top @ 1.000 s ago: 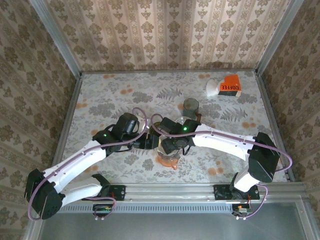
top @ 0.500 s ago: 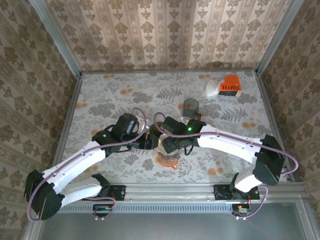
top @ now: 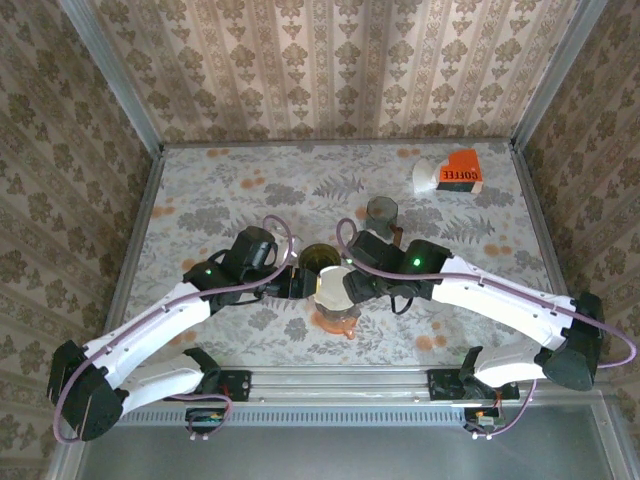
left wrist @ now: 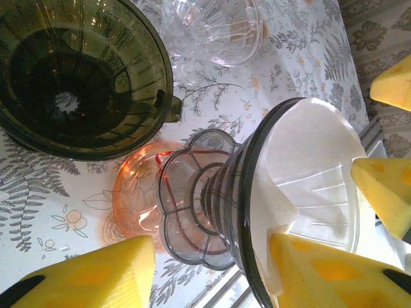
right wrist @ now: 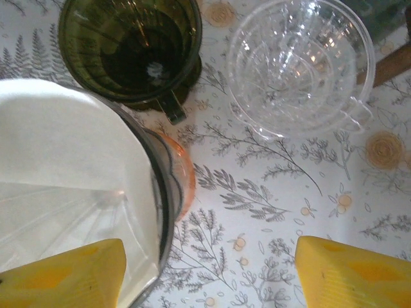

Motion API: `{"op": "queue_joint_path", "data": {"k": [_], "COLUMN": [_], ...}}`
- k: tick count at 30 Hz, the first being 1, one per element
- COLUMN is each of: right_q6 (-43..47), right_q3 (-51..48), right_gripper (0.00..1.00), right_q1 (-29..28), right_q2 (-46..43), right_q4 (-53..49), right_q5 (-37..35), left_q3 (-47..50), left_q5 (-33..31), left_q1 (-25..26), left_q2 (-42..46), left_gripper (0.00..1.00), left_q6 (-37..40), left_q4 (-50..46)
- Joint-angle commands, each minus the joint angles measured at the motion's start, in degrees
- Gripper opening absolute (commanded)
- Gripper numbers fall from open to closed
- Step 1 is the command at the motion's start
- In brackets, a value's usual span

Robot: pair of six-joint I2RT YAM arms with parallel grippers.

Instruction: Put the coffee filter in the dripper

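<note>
Coffee filter [left wrist: 314, 147] seated in dripper [left wrist: 212, 199] nr bench [top: 200, 200] front edge; left tool [left wrist: 212, 269] clamps dripper steady, right tool [right wrist: 209, 276] part open, empty.

I'm working in a mock-up test booth, not a real kitchen. The walls [top: 330, 70] are flat panels of patterned wallpaper held between bare metal posts [top: 108, 70]. The table [top: 220, 190] wears a printed floral sheet, and a metal rail [top: 340, 383] runs along its near edge. A coffee box [top: 461, 172] and glass drippers [right wrist: 298, 61] dress it like a home counter.
</note>
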State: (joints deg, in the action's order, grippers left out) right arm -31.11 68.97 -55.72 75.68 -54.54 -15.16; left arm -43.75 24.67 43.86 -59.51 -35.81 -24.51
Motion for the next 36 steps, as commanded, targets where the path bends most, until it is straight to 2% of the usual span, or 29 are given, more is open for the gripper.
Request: {"op": "queue_joint_path", "data": {"k": [1,8,16,25,29,33,36], "right_q6": [-1.58,-1.10,0.04,0.46,1.13,1.66,1.82], "right_q3": [-1.18,-0.59,-1.28,-1.91,-0.49,1.10,1.77], "right_gripper": [0.70,0.69,0.76,0.77,0.78,0.78,0.78], "right_q1": [0.27,0.22,0.18,0.25,0.40,3.40,8.71], "right_q2": [-0.06,-0.18,-3.71,-7.11,-7.65,-7.24,-6.73], "right_q4": [-2.97,-2.41,1.73,4.33,3.55,2.63,3.37], "right_q5": [-1.95,-2.34,-1.07,-0.69,-3.04,-4.78,-4.44], "left_q3": [0.49,0.78,0.44,-1.10,-3.66,-5.90,-5.87], "left_q5": [-0.50,-0.84,-0.80,-1.09,-3.06,-6.94,-8.96], "left_q1": [0.33,0.33,0.35,0.35,0.10,-1.17,-3.25], "left_q2": [0.79,1.49,2.27,3.86,5.54,8.69,10.51], "left_gripper": [0.52,0.52,0.64,0.71,0.74,0.79,0.83], "left_q6": [-0.49,-0.66,-1.06,-0.84,0.41,2.11,3.52], "left_q4": [-0.98,-1.77,-1.17,-1.79,-4.25,-5.53,-5.28]}}
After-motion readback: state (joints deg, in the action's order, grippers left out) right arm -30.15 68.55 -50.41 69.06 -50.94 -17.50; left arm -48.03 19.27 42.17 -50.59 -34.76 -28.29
